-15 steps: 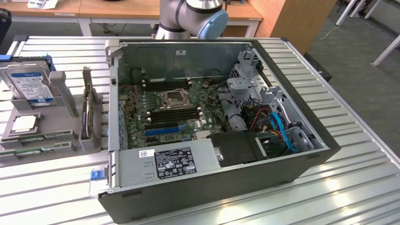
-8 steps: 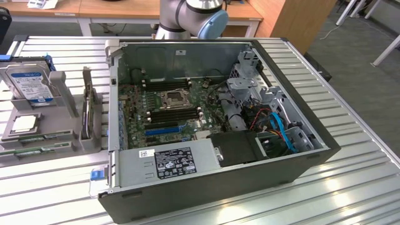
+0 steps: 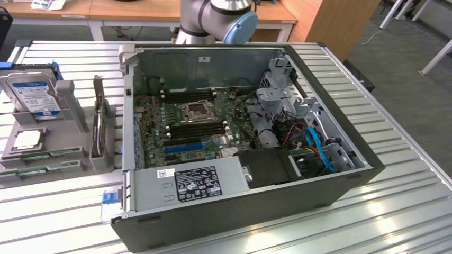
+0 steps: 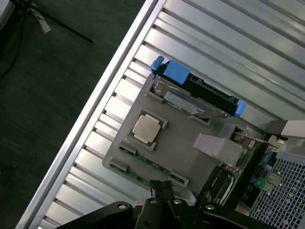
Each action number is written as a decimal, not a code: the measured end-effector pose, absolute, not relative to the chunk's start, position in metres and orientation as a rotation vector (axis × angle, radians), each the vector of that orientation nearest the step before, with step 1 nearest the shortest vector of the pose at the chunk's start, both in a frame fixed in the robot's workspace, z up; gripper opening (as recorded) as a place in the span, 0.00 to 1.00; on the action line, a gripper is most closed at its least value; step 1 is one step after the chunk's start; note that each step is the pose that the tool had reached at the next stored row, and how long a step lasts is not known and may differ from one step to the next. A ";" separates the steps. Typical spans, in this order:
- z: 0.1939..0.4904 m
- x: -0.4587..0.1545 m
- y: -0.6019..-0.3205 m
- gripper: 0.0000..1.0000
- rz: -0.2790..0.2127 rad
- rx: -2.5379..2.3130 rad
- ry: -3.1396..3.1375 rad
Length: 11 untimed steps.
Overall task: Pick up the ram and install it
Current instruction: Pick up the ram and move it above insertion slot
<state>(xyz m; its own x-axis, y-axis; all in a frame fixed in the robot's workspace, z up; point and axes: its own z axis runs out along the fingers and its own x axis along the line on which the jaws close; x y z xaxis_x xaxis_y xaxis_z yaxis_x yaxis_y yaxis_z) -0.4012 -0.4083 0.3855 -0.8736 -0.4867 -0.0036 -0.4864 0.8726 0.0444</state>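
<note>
gripper (image 4: 162, 187): jaws together, high above tray | ram (image 4: 145, 163): on edge in slot of gray tray (image 4: 183, 143), next to processor (image 4: 145, 128) | PC case (image 3: 282, 211): open

Bright, even light from overhead, and white glare streaks the metal table slats (image 3: 406, 211) at the exterior view's near right. The open computer case (image 3: 282, 211) shades its own interior, so the motherboard (image 3: 177, 135) looks dimmer. In the wrist view the slats gleam pale and the floor (image 4: 43, 119) falls dark.
</note>
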 end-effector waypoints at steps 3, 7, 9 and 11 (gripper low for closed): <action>0.385 -0.401 -0.408 0.10 -0.069 0.863 -3.010; 0.385 -0.401 -0.408 0.10 -0.068 0.967 -2.976; 0.385 -0.401 -0.408 0.10 -0.068 1.018 -2.958; 0.385 -0.401 -0.408 0.10 -0.068 1.069 -2.939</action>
<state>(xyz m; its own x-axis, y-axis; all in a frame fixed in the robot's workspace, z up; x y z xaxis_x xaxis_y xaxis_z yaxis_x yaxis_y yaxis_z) -0.4012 -0.4083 0.3854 -0.7663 -0.6425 -0.0024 -0.6419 0.7654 0.0452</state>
